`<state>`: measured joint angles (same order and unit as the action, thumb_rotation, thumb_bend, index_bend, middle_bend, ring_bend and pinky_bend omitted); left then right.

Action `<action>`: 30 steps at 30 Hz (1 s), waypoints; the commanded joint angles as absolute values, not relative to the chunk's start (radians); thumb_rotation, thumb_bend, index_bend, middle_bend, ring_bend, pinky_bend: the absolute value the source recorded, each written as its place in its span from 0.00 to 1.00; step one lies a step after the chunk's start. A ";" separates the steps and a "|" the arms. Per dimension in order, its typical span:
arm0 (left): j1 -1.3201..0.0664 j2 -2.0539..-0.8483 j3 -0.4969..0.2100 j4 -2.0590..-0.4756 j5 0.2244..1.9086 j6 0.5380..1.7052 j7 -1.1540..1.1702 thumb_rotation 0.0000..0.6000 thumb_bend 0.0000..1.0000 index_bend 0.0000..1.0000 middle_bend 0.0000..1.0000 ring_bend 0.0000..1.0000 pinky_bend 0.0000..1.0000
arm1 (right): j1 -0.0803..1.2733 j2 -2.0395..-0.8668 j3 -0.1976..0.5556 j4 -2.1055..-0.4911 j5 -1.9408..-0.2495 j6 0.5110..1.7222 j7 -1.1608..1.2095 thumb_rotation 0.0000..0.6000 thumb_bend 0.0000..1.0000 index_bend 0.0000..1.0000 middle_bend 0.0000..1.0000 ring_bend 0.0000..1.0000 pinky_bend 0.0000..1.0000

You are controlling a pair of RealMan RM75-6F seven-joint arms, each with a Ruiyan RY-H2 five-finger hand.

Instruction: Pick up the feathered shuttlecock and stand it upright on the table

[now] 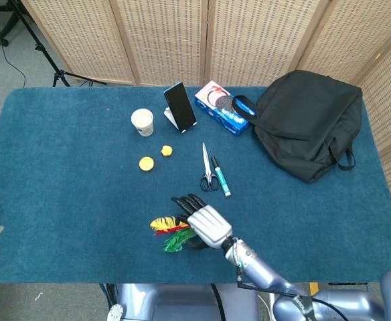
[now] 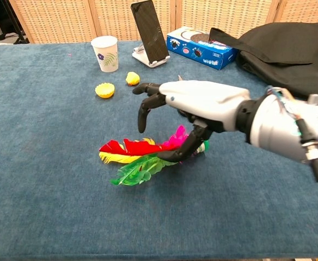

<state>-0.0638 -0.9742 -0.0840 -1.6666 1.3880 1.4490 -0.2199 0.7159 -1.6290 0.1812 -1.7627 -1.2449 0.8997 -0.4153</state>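
Note:
The feathered shuttlecock [image 2: 142, 155] lies on its side on the blue table, with red, yellow, green and pink feathers pointing left and its green-and-white base [image 2: 202, 144] to the right. In the head view the shuttlecock [image 1: 169, 227] is partly covered. My right hand [image 2: 194, 106] hovers right over the pink feathers with fingers spread; its thumb reaches down beside the feathers near the base. It holds nothing. The same right hand [image 1: 205, 224] shows over the shuttlecock from above. A fingertip of my left hand shows at the left edge of the head view.
Scissors [image 1: 206, 170] and a teal marker [image 1: 221, 177] lie behind the shuttlecock. Further back are two yellow pieces [image 1: 146, 163], a paper cup [image 1: 142, 122], a phone on a stand [image 1: 179, 107], a blue box [image 1: 219, 107] and a black backpack [image 1: 309, 124].

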 commanded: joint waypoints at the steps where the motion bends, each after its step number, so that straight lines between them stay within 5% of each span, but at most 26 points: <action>1: -0.063 -0.971 -0.084 -1.665 1.389 1.448 -0.232 1.00 0.00 0.00 0.00 0.00 0.00 | 0.745 -1.677 0.190 -1.729 -1.207 0.904 -0.469 1.00 0.36 0.36 0.01 0.00 0.00; 9: -0.065 -0.964 -0.082 -1.659 1.395 1.436 -0.262 1.00 0.00 0.00 0.00 0.00 0.00 | 0.784 -1.750 0.205 -1.673 -1.154 0.919 -0.505 1.00 0.36 0.36 0.01 0.00 0.00; 30: -0.062 -0.955 -0.084 -1.653 1.396 1.434 -0.293 1.00 0.00 0.00 0.00 0.00 0.00 | 0.804 -1.795 0.186 -1.622 -1.149 0.953 -0.456 1.00 0.51 0.62 0.03 0.00 0.00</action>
